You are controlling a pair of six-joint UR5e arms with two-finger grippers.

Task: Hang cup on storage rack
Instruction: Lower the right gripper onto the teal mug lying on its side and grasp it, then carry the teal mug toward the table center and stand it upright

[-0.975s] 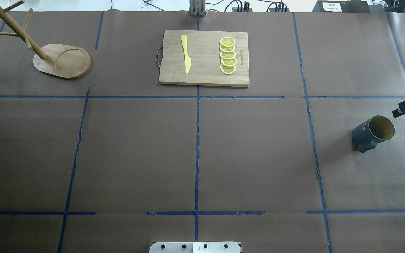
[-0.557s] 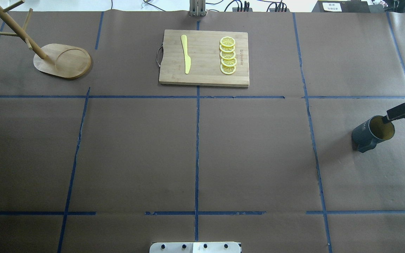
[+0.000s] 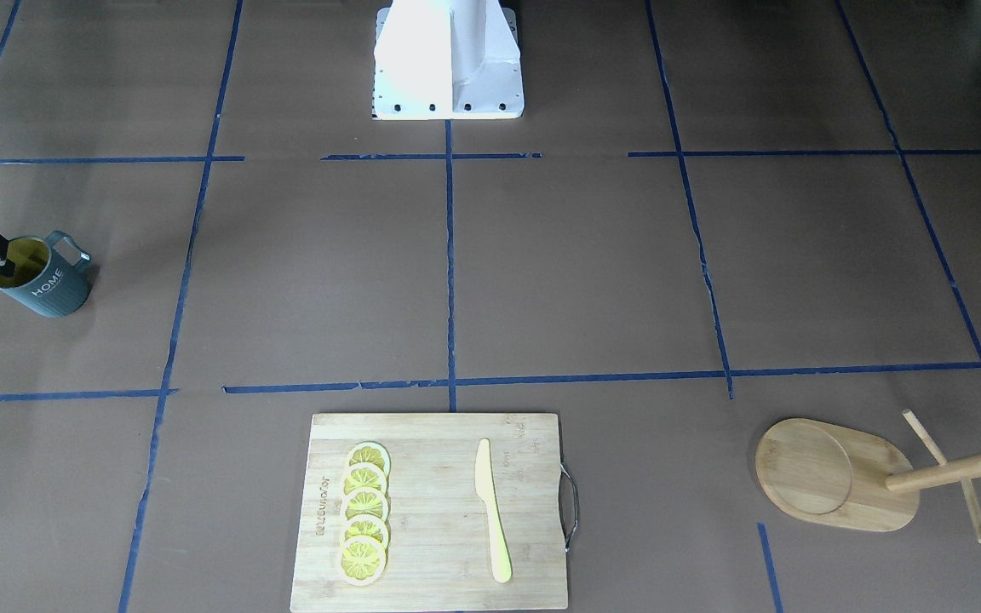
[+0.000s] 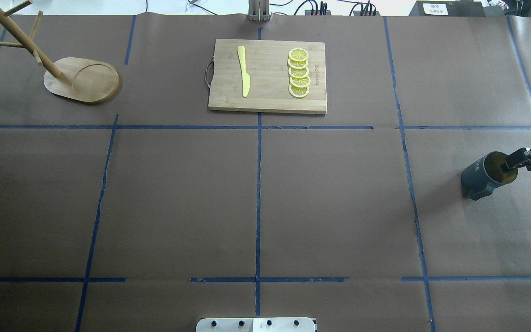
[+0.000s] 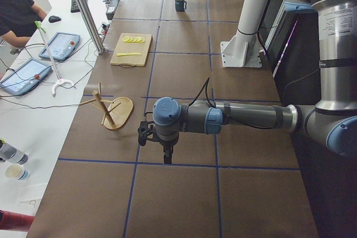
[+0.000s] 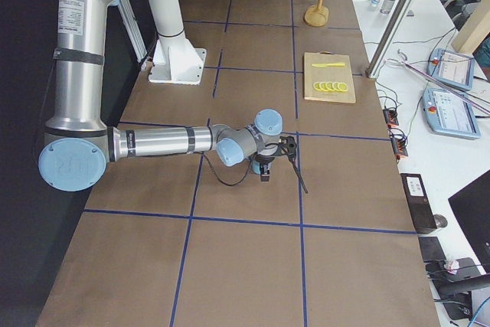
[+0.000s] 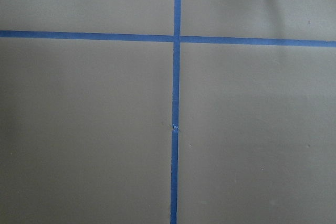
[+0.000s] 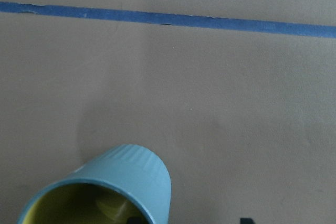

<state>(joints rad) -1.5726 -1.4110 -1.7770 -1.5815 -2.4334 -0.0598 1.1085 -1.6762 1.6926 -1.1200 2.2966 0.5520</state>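
In the right wrist view the cup (image 8: 131, 177) is cut off by the bottom edge, and of the right gripper (image 8: 189, 220) only two dark fingertips (image 8: 244, 220) are seen there. That gripper is also cut by the overhead view's right edge and the front-facing view's left edge. The storage rack (image 4: 81, 80) is clipped at the overhead view's top left corner, its post by the front-facing view's right edge. In the exterior right view the cup is mostly hidden behind the near wrist. The left gripper (image 5: 165, 153) is shown only in the exterior left view; its jaws' state cannot be told.
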